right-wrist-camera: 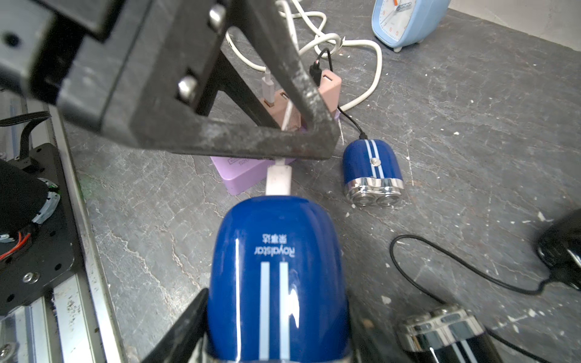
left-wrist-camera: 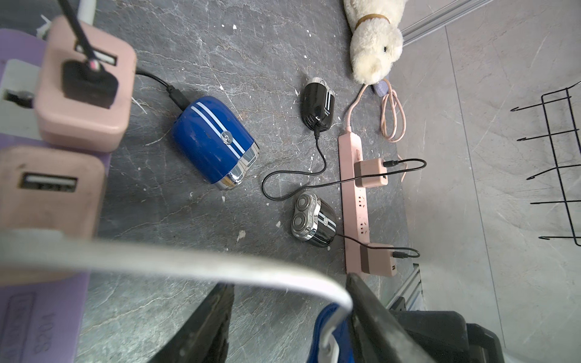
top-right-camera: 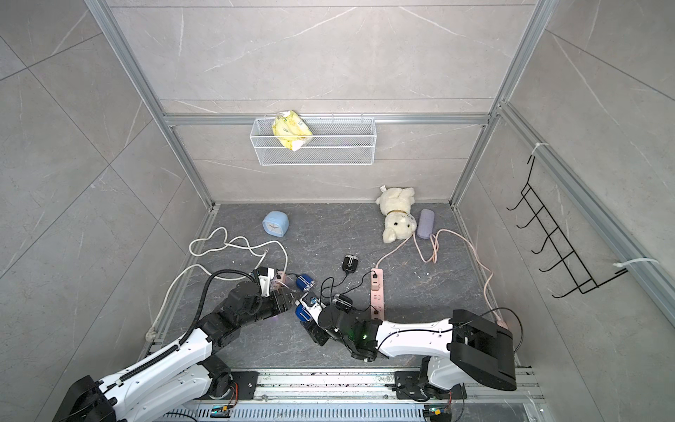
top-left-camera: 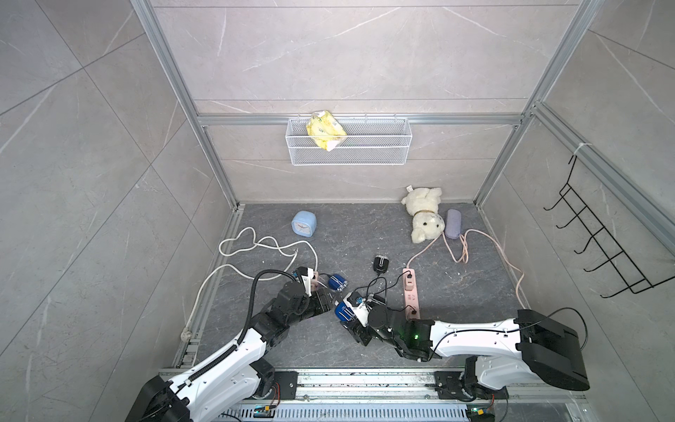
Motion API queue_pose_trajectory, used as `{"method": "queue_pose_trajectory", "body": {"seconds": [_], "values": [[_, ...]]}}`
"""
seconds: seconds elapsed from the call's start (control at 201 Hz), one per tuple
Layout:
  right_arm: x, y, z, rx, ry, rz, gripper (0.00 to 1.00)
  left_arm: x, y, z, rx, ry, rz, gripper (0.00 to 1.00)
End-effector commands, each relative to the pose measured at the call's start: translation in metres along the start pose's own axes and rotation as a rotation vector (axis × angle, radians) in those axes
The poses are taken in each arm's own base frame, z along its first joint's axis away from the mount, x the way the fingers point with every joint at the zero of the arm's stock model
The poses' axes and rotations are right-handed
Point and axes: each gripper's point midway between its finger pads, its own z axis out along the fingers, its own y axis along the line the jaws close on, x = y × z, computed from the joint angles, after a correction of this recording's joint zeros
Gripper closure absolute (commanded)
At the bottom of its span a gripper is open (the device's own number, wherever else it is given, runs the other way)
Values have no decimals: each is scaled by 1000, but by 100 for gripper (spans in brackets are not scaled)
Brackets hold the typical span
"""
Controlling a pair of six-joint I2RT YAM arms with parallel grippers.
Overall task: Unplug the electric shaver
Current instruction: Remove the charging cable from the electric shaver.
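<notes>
Blue electric shaver [top-left-camera: 342, 310], white-striped: in both top views it sits at the near middle of the dark stone bench [top-left-camera: 365, 226], clamped in the right hand [top-left-camera: 345, 315]. Facing it, tip to tip, is the left hand [top-left-camera: 331, 301]. A second blue shaver [top-left-camera: 336, 282] lies just behind, and a pink power strip [top-left-camera: 411, 292] lies to the right. Left wrist view: a white cable [left-wrist-camera: 188, 267] crosses between the left hand's fingers [left-wrist-camera: 374, 314], which stand apart, not closed, with the cable against one of them. The cable drops to the blue electric shaver at the frame edge. Right wrist view: the blue electric shaver fills the foreground between the right hand's black fingers [right-wrist-camera: 185, 327], with a white plug [right-wrist-camera: 278, 180] seated in its end. The left hand's fingers straddle the white cable just past the plug, over a lilac power strip [right-wrist-camera: 239, 177].
</notes>
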Motion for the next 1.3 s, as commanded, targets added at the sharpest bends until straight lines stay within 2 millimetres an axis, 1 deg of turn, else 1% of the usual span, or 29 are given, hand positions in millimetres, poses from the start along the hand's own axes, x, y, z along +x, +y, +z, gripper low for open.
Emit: {"method": "queue_pose_trajectory", "body": {"seconds": [0.0,0.154,0.333,0.528,0.612,0.682,0.846,0.966,1.015,1.294], "values": [[-11,7,-1,-27,-46,26,63,-8,-14,-1,60,-32,-7,43],[-11,9,-1,-32,-48,28,63,-7,-14,-1,73,-37,-17,49],[-10,8,0,-24,-52,30,63,-6,-13,0,83,-42,-31,51],[-9,11,3,-38,-58,37,63,-4,-13,0,88,-38,-39,58],[-8,12,5,-40,-53,35,63,-5,-13,-1,92,-41,-37,64],[-7,12,6,-40,-51,36,63,-5,-14,-2,96,-45,-36,71],[-9,11,4,-34,-59,40,63,-6,-15,-5,109,-60,-35,79],[-9,10,4,-33,-63,43,63,-6,-16,-6,117,-67,-34,91],[-8,10,4,-34,-64,43,63,-7,-16,-7,120,-71,-33,100],[-5,14,6,-52,-60,40,63,-9,-18,-7,136,-89,-31,100]]}}
